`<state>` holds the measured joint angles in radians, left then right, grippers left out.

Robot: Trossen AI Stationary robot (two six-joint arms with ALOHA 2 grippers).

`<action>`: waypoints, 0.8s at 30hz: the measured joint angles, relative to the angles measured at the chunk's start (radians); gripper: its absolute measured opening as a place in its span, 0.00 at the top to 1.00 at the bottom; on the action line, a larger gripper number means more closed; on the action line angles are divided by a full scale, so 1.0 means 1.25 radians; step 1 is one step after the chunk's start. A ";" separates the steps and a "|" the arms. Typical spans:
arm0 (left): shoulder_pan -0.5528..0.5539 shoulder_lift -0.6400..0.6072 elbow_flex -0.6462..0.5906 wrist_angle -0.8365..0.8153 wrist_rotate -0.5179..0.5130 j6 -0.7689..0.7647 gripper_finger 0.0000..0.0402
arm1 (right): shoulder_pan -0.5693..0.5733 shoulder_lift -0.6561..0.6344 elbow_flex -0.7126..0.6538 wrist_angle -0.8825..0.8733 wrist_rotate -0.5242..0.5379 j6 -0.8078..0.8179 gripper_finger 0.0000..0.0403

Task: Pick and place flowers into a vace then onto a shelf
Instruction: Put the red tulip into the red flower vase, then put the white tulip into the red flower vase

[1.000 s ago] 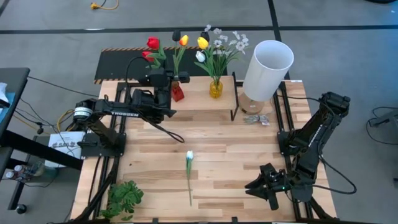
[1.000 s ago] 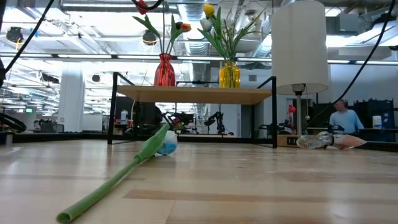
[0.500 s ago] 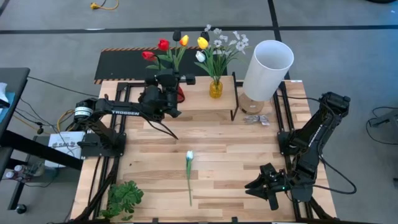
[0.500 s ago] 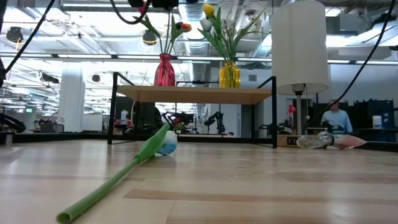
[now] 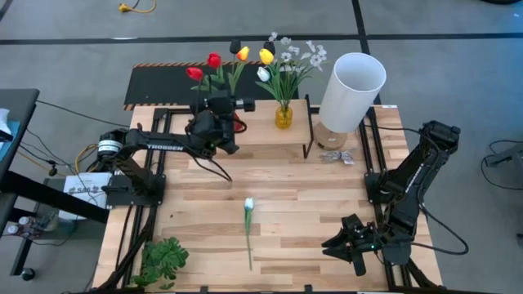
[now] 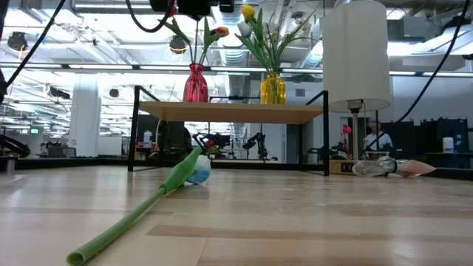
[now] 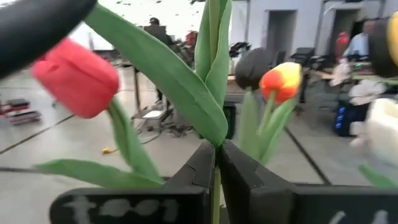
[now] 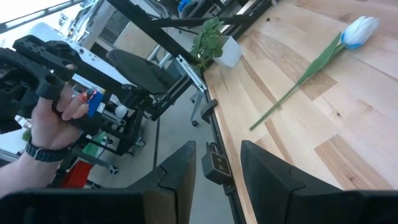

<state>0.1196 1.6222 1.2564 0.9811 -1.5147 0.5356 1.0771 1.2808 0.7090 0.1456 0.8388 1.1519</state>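
Green tulip stem (image 7: 214, 186) pinched in left pincer (image 7: 216, 163), seemingly above the red vase (image 6: 195, 83).

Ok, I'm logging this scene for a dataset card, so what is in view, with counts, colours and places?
shelf: one, light wood on black legs, table's far edge.
red vase: one, on the shelf, holding tulips.
yellow vase: one, on the shelf, holding tulips and white blossoms.
white tulip: one, green stem, lying mid-table.
lamp: one, white shade, beside the shelf.
leafy sprig: one, green, near-left corner.
black panel: one, striped edge, behind the table.
left gripper: shut on a tulip stem above the red vase.
right gripper: open, parked near-right.
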 joint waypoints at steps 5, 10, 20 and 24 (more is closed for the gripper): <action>0.004 0.000 0.000 0.000 -0.016 0.066 1.00 | 0.000 0.000 0.000 0.004 0.000 0.000 0.71; 0.003 0.000 0.000 0.002 -0.036 0.116 0.96 | 0.000 0.000 0.000 0.007 0.000 0.000 0.71; -0.016 -0.001 0.000 0.003 -0.046 0.130 0.70 | 0.000 0.000 0.000 0.016 -0.002 0.000 0.71; -0.029 -0.002 0.000 0.003 -0.046 0.130 0.64 | 0.000 0.000 0.000 0.016 -0.002 0.000 0.71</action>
<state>0.0828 1.6197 1.2568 0.9852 -1.5723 0.6979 1.0771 1.2808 0.7090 0.1661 0.8360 1.1519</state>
